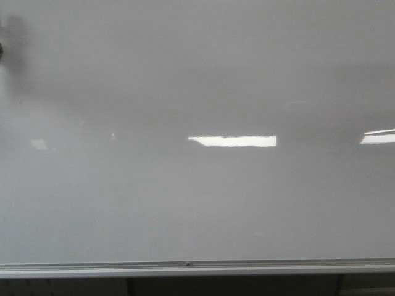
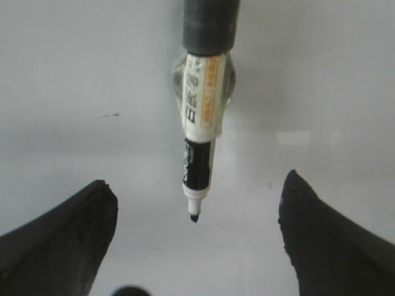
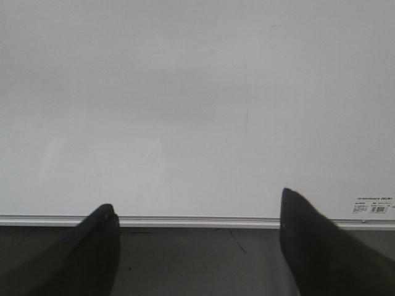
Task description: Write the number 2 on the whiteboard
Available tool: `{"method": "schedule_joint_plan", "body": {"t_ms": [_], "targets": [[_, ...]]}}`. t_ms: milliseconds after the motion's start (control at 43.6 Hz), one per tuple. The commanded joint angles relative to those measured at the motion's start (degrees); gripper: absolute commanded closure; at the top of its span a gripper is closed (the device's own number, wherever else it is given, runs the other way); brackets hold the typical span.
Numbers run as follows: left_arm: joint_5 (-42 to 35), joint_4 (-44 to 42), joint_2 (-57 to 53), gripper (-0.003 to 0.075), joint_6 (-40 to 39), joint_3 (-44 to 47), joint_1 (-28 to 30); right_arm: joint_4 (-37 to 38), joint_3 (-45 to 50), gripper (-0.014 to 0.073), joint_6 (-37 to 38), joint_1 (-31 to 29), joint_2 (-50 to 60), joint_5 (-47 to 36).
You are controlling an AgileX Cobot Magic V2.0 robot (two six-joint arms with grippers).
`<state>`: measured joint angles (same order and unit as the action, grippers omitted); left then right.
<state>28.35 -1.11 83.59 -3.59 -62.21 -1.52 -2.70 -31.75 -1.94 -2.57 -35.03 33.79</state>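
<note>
The whiteboard (image 1: 197, 203) is seen filling the front view, its silver frame rail (image 1: 197, 269) running along the 6 o'clock edge. No written 2 can be made out on it in any view.

In the left wrist view, the left pincer (image 2: 196, 237) is held wide open, and a marker (image 2: 199, 142) with a white and black barrel is seen between its fingers (image 2: 62, 246), touching neither; whether its black tip touches the board cannot be told.

The right pincer (image 3: 197, 240) is likewise spread open and empty, with the board's frame rail and a small barcode sticker (image 3: 373, 206) seen beyond it.
</note>
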Motion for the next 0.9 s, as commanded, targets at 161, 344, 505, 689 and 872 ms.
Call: {"method": "schedule_joint_plan", "body": {"t_ms": [161,344,505,689,872], "targets": [[-5.62,1.11,3.12,0.0188,0.1,-5.07,-0.44,-0.04,-1.76,0.003,-0.3,-0.37,-0.39,-3.54],[-6.81,1.11,4.85,0.0188,0.1,-5.72,-0.44,-0.04,-1.76,0.003,-0.3,-0.37,-0.39,-3.54],[-7.11,0.74,5.62,0.0188,0.1,-5.72,-0.44,-0.04,-1.76,0.003,-0.3,-0.37,-0.39,-3.54],[-7.21,0.74,6.1,0.0286,0.1,-5.72,-0.44,-0.04,-1.76,0.003,-0.3,-0.37,-0.39,-3.54],[-7.53,0.74,6.33,0.0482,0.1,-5.72,-0.44,-0.04,-1.76,0.003,-0.3,-0.37,-0.39,-3.54]]}}
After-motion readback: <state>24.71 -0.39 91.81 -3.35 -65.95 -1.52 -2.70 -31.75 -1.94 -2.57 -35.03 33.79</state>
